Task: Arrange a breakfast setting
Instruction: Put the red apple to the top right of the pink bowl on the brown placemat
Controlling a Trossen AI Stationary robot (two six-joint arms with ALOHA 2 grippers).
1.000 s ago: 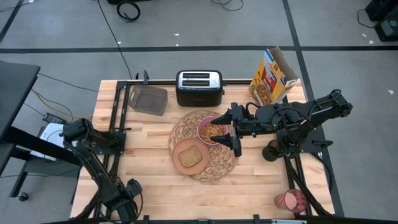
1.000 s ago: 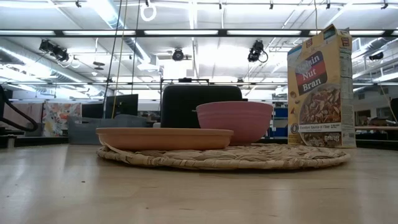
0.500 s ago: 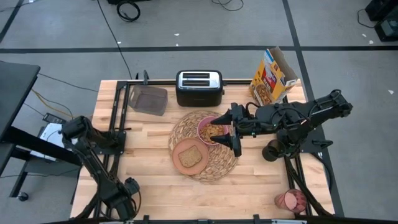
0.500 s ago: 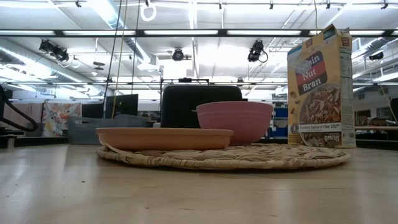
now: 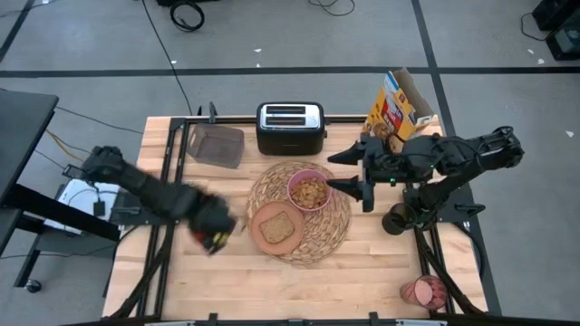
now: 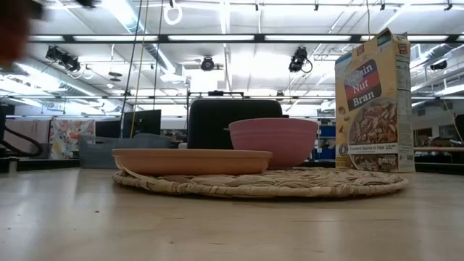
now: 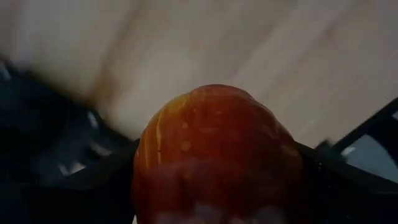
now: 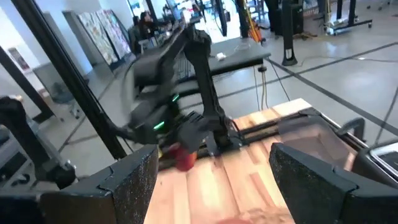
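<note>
A round straw placemat lies mid-table. On it stand a pink bowl with cereal and a salmon-tan plate bearing a toast slice. My left gripper, blurred, is shut on a small red apple just left of the placemat; the apple also shows in the right wrist view. My right gripper is open and empty, just right of the bowl. A pinkish-red cup lies on its side at the near right corner. The spoon is out of view. My left gripper pinches the apple's two opposite sides between its two fingers. The apple fills the wrist view and is lifted clear of the table; it shows as a red blur high in the low view.
A black-and-silver toaster stands at the far edge behind the placemat. A yellow cereal box stands at the far right. A grey container sits at the far left. Bare wood lies in front of the placemat.
My left gripper has swung fast from the near left corner up and toward the placemat, carrying the apple. My right gripper has drawn back from over the bowl toward the table's right edge and has tipped up.
</note>
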